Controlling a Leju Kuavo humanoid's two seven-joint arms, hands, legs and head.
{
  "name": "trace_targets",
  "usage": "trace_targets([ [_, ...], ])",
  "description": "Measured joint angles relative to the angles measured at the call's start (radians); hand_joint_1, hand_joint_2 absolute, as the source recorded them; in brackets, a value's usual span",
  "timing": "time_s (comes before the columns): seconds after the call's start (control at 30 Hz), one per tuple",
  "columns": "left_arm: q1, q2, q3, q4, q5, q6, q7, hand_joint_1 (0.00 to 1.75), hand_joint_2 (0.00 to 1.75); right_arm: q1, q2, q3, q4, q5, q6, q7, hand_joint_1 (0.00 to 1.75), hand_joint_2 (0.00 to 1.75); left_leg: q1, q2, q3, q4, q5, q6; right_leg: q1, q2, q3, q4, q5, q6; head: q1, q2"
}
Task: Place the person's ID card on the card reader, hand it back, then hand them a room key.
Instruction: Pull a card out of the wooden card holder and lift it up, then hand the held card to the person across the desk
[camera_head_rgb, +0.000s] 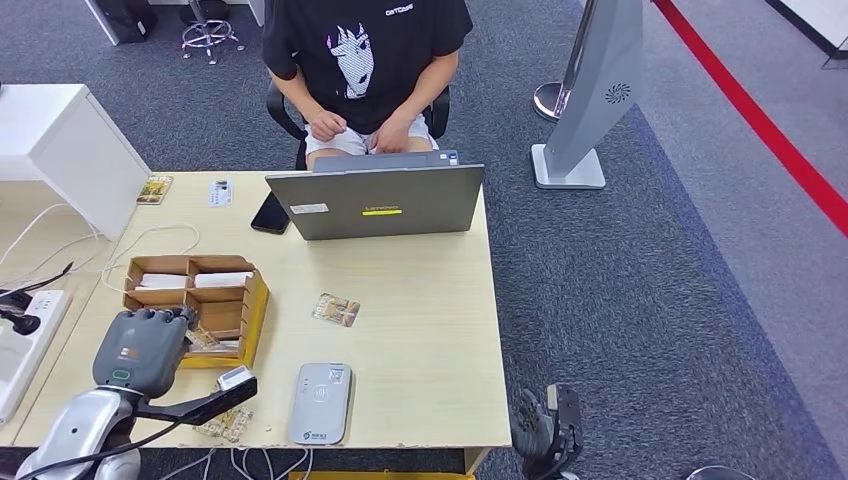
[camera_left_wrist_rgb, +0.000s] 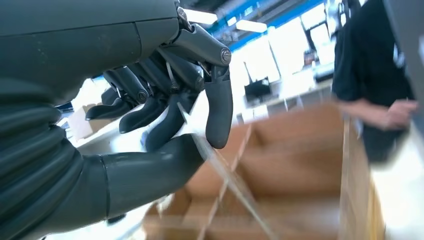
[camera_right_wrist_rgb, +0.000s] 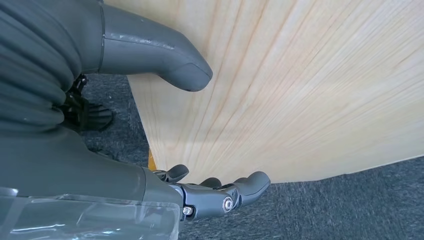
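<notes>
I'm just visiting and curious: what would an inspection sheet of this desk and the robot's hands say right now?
Surface: pale wooden table, bare in the middle.
Job's things: grey card reader at the near edge; a card lying apart from it; wooden box with compartments holding cards.
Clutter: laptop, black phone, small leaflets at the far left.
Hands: left hand at the box, pinching a thin gold-brown card; right hand hanging beside the table, holding nothing.
Cables: white cable across the table's left; power strip.
Surroundings: seated person, grey carpet, red barrier belt.
</notes>
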Motion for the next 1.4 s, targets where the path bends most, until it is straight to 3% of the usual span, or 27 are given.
trace_targets([
  [0.2, -0.063, -0.004, -0.042, -0.146, 0.021, -0.065, 0.036, 1.75, 1.75, 0.001, 0.0, 0.0, 0.001, 0.004, -0.002, 0.001, 0.0, 1.75, 0.0, 0.0, 0.0, 0.0, 0.0, 0.0, 0.0, 0.0, 0.0, 0.0, 0.0, 0.0, 0.0, 0.0],
  [0.33, -0.124, -0.002, -0.062, -0.168, -0.011, -0.104, 0.075, 1.75, 1.75, -0.001, 0.002, 0.002, 0.001, 0.015, -0.005, 0.004, 0.0, 1.75, 0.0, 0.0, 0.0, 0.0, 0.0, 0.001, 0.0, 0.0, 0.0, 0.0, 0.001, 0.0, 0.0, 0.0],
  [0.53, -0.27, 0.016, -0.058, -0.064, 0.004, -0.171, 0.132, 1.75, 1.75, -0.015, 0.003, 0.014, 0.006, 0.035, -0.006, 0.021, 0.0, 1.75, 0.0, 0.0, -0.001, 0.0, 0.003, 0.0, 0.0, 0.0, -0.001, 0.0, 0.002, -0.002, 0.001, 0.0],
  [0.67, -0.325, 0.019, -0.043, 0.025, 0.016, -0.18, 0.135, 1.75, 1.75, -0.021, 0.004, 0.028, 0.012, 0.045, -0.009, 0.025, 0.0, 1.75, 0.0, 0.003, -0.001, 0.0, 0.003, -0.001, 0.001, 0.003, -0.001, 0.001, 0.003, -0.003, 0.0, 0.0],
  [1.3, -0.35, 0.012, -0.005, 0.117, 0.021, -0.177, 0.135, 1.75, 1.75, -0.025, 0.004, 0.046, 0.023, 0.044, -0.008, 0.022, 0.0, 1.75, 0.003, 0.011, -0.001, 0.0, 0.001, -0.003, 0.003, 0.012, -0.005, 0.001, 0.003, -0.004, 0.0, 0.0],
  [1.33, -0.35, 0.011, -0.004, 0.117, 0.021, -0.176, 0.135, 1.67, 1.75, -0.025, 0.004, 0.047, 0.024, 0.044, -0.008, 0.022, 0.0, 1.75, 0.003, 0.011, -0.001, -0.001, 0.001, -0.003, 0.003, 0.012, -0.005, 0.001, 0.003, -0.004, 0.0, 0.0],
  [1.4, -0.35, 0.011, -0.003, 0.118, 0.022, -0.176, 0.135, 0.8, 1.75, -0.025, 0.004, 0.047, 0.024, 0.044, -0.008, 0.022, 0.0, 1.75, 0.003, 0.011, -0.001, -0.001, 0.001, -0.003, 0.003, 0.012, -0.005, 0.001, 0.003, -0.004, 0.0, 0.0],
])
